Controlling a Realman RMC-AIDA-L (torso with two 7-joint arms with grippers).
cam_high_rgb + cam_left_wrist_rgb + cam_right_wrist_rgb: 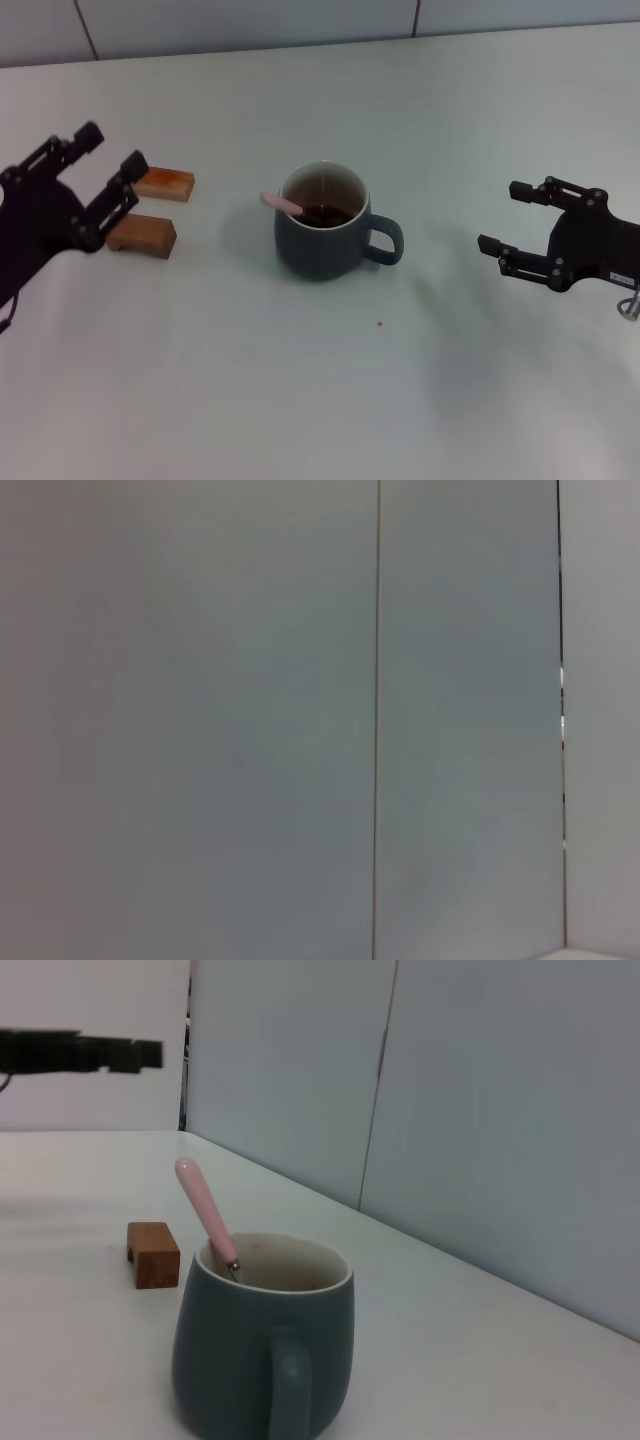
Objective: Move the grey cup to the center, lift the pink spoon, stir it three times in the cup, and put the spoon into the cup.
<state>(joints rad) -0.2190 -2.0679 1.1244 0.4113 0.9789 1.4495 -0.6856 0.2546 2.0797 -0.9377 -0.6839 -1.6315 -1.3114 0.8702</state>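
Pale grey wall panels with thin vertical seams stand behind a smooth, matte white desk (300, 400), which carries everything.

Over the left edge of the desk, the left gripper (108, 160) hangs above the surface with its black fingers partly open and nothing between them. Just beside it lie two small brown wooden blocks (150, 210), rectangular and lightly glossy, one nearer the back edge than the other. Near the right edge, the right gripper (508, 218) stands wider and empty, its open side turned toward the middle of the desk, well apart from the cup.

Between the two arms, about midway between the left and right edges, stands the grey cup (322, 245), upright. It is a rounded, dark grey-blue glazed mug with a pale inner wall and a loop handle turned toward the right edge; dark liquid shows inside. The pink spoon (282, 203) stands in it, its slim, smooth pink handle leaning over the rim on the side toward the left edge. The right wrist view shows a short piece of the silver neck dipping below the rim; the bowl is hidden in the liquid.

Judging from this layout, the task looks essentially finished: the cup is at the center, the spoon rests inside it, and neither gripper touches anything. Whether the three stirs were made cannot be told. What seems left is only parking the arms.
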